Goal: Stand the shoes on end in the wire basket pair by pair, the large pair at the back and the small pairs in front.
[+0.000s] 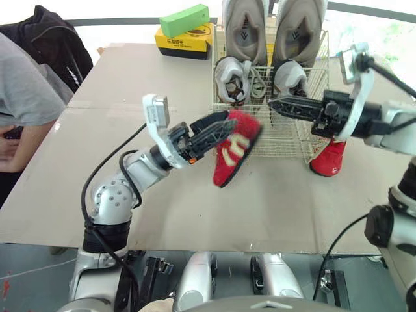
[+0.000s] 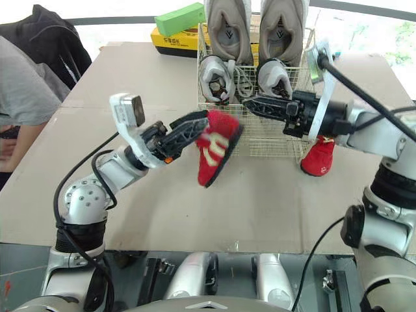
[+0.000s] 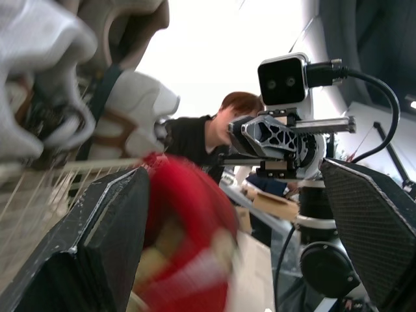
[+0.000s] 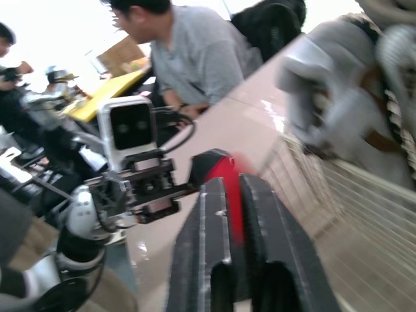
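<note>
– At mid-frame in the head view, how does the left tool (image 1: pixel 220 129) stand?
– Its fingers are apart. A red shoe (image 1: pixel 235 148) lies against one finger (image 3: pixel 97 240), toe tilted down, clear of the worktop (image 1: pixel 130 84) and just in front of the wire basket (image 1: pixel 286 140). I cannot tell whether the shoe is truly gripped.
– And the right tool (image 1: pixel 274 103)?
– Fingers together, pointing toward frame left across the basket's front, near the red shoe.
– What stands in the basket?
– A large grey pair (image 1: pixel 244 29) on end at the back, top of frame, and a small grey-white pair (image 1: pixel 233 78) on end just before it.
– Anything outside it?
– A second red shoe (image 1: pixel 330 159) on the worktop just right of the basket, under the right arm. Upper middle, a green box (image 1: pixel 185 19) sits on a yellow box (image 1: pixel 185 41). A person (image 1: pixel 26 91) is at the left edge.
</note>
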Robot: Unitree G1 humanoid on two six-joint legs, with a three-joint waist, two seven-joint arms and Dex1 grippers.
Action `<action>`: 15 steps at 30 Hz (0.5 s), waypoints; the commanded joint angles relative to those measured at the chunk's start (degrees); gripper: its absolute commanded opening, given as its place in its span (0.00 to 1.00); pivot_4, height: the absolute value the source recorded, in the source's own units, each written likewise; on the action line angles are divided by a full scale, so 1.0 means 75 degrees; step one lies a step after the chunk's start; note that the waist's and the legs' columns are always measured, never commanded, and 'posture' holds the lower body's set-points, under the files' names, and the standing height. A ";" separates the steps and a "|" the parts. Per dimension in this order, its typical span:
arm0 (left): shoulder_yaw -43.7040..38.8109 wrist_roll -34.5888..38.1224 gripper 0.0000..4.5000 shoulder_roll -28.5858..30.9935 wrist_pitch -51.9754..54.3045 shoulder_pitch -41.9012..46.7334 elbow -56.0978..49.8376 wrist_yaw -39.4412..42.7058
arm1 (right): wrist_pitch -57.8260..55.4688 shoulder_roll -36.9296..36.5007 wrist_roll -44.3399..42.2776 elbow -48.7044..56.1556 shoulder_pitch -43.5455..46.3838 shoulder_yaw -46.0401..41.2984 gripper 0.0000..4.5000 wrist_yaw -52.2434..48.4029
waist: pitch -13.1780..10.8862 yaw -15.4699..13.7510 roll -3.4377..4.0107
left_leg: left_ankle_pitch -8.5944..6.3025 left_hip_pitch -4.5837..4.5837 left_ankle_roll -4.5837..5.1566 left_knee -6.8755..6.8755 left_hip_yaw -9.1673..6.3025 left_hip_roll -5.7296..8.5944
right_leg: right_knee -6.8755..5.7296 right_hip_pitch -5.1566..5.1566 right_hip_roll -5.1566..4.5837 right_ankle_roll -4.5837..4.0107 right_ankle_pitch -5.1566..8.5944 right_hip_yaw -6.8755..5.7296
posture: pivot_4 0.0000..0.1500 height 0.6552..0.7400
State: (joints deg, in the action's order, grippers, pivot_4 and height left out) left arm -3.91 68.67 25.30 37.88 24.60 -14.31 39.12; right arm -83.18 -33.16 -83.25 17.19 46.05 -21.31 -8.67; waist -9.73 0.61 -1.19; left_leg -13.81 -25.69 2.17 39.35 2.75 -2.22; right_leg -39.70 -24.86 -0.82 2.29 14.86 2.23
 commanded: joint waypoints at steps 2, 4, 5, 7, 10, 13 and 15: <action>-0.0054 -0.0221 1.00 -0.0269 -0.0013 0.0294 -0.0033 0.0056 | 0.0595 -0.0488 -0.0275 0.0724 -0.0181 0.0141 0.54 0.0068 | 0.0002 0.0023 -0.0004 | 0.0000 0.0002 0.0000 0.0000 -0.0001 -0.0001 | 0.0001 0.0001 0.0001 0.0000 0.0000 0.0002 | 1.00 1.00; 0.0000 -0.0462 1.00 -0.0303 -0.0039 0.0317 0.0073 0.0250 | 0.0738 -0.0642 -0.0328 0.1121 -0.0678 0.0241 0.72 0.0254 | 0.0003 0.0038 -0.0004 | 0.0000 0.0009 0.0001 -0.0001 -0.0002 -0.0002 | -0.0001 0.0004 0.0008 0.0000 0.0000 0.0007 | 1.00 1.00; -0.0016 -0.0529 1.00 -0.0315 -0.0043 0.0335 0.0115 0.0317 | 0.0790 -0.0778 -0.0294 0.1400 -0.0983 0.0278 0.84 0.0201 | 0.0004 0.0032 -0.0004 | 0.0000 0.0012 0.0001 -0.0003 -0.0002 -0.0003 | -0.0002 0.0006 0.0013 0.0000 0.0000 0.0007 | 1.00 1.00; -0.0086 -0.0564 1.00 -0.0263 0.0024 0.0354 0.0150 0.0508 | 0.0929 -0.1063 -0.0231 0.1791 -0.1419 0.0404 0.99 0.0057 | 0.0002 0.0027 -0.0002 | 0.0000 0.0011 0.0001 -0.0007 -0.0005 -0.0005 | 0.0000 0.0005 0.0015 0.0000 0.0001 0.0006 | 1.00 1.00; 0.0129 -0.0900 1.00 0.0441 0.0198 0.0259 -0.0018 0.1654 | 0.1123 -0.1566 -0.0312 0.2522 -0.2099 0.0465 0.99 -0.0589 | 0.0002 0.0048 -0.0002 | 0.0000 0.0010 0.0001 -0.0007 0.0004 -0.0006 | 0.0000 0.0003 0.0013 0.0000 0.0001 0.0017 | 1.00 1.00; 0.0792 -0.1754 1.00 0.1265 -0.0074 0.0252 -0.0075 0.3106 | 0.1539 -0.2178 0.0478 0.3160 -0.2617 0.0779 0.99 -0.1481 | 0.0003 0.0041 0.0001 | 0.0000 0.0012 0.0001 -0.0010 -0.0004 -0.0007 | 0.0005 0.0004 0.0021 0.0000 0.0003 0.0007 | 1.00 1.00; 0.1216 -0.2468 1.00 0.1437 -0.0500 0.0471 0.0013 0.3641 | 0.1740 -0.2584 0.0952 0.3291 -0.2978 0.0959 0.99 -0.1972 | 0.0003 0.0027 0.0002 | 0.0000 0.0018 0.0001 -0.0011 0.0000 -0.0005 | 0.0007 0.0008 0.0019 -0.0001 0.0004 0.0013 | 1.00 1.00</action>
State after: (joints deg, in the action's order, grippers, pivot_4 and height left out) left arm 2.63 54.10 35.35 37.10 26.77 -12.86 62.13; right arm -72.50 -50.33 -79.23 40.00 24.82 -14.37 -19.79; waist -9.71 0.82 -1.17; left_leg -13.82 -25.56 2.18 39.31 2.75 -2.25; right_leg -39.64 -24.79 -0.69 2.28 14.89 2.32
